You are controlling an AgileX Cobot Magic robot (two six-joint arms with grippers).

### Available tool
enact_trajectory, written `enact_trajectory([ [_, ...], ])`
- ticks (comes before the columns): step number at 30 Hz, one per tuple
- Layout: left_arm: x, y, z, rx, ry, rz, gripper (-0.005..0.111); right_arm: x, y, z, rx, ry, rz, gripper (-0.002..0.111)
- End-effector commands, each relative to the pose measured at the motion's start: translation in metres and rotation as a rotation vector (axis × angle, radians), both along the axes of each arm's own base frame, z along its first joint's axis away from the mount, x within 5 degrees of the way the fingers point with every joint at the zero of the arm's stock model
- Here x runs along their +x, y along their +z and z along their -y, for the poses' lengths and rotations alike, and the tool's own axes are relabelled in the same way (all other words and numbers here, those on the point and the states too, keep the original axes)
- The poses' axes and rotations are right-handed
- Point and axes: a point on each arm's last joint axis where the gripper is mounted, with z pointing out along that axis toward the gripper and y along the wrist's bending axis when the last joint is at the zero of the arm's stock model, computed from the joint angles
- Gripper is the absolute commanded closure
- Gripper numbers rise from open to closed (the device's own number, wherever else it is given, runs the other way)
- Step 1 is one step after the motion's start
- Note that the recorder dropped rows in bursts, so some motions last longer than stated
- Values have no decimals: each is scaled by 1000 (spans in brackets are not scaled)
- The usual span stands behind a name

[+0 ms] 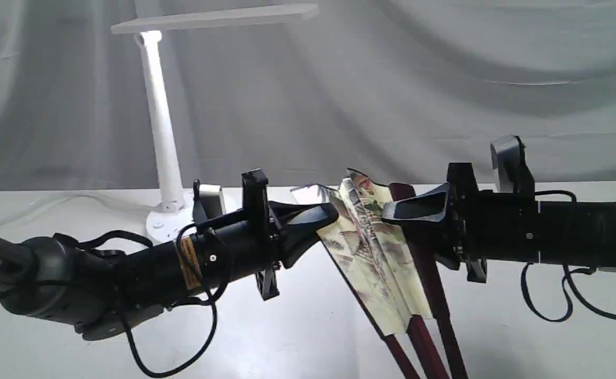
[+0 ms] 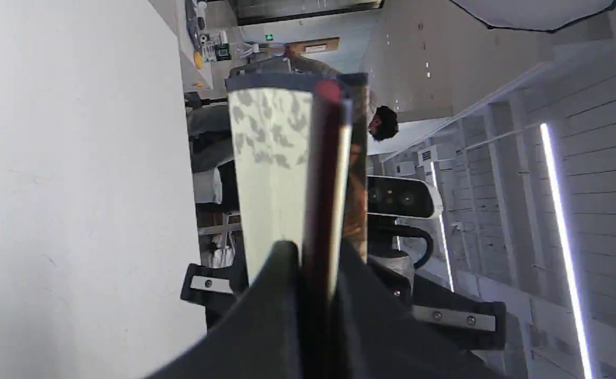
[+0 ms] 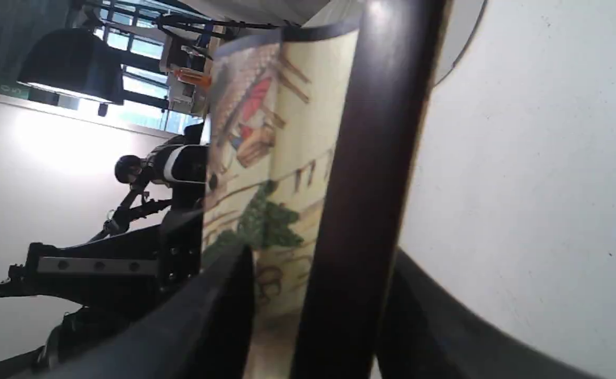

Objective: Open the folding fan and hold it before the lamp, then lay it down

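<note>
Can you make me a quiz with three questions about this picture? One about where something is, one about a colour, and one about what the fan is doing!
1. Where does the lamp stand?
A. At the back, on the left claw's side
B. At the front, on the other side
C. Under the fan

2. What colour are the folding fan's ribs?
A. Blue
B. Dark red
C. Yellow

3. How is the fan?
A. Folded shut
B. Spread all the way open
C. Partly open, pinched by the left claw

Answers:
1 A: its white post rises behind that claw.
2 B: maroon sticks show below the painted paper.
3 C: only a few pleats are spread, and the claw is shut on one rib.
</note>
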Motion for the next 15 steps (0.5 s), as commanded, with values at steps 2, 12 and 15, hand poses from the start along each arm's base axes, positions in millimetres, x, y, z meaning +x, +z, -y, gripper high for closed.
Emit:
enact_trajectory([
  [2,1,8,-1,-25,0,14,107,1,3,1,-2,0,24,71],
  [12,8,7,-15,-9,17,21,107,2,4,1,-3,-11,42,92],
  [15,8,7,-15,-12,22,20,107,3,4,1,-7,-11,51,104],
])
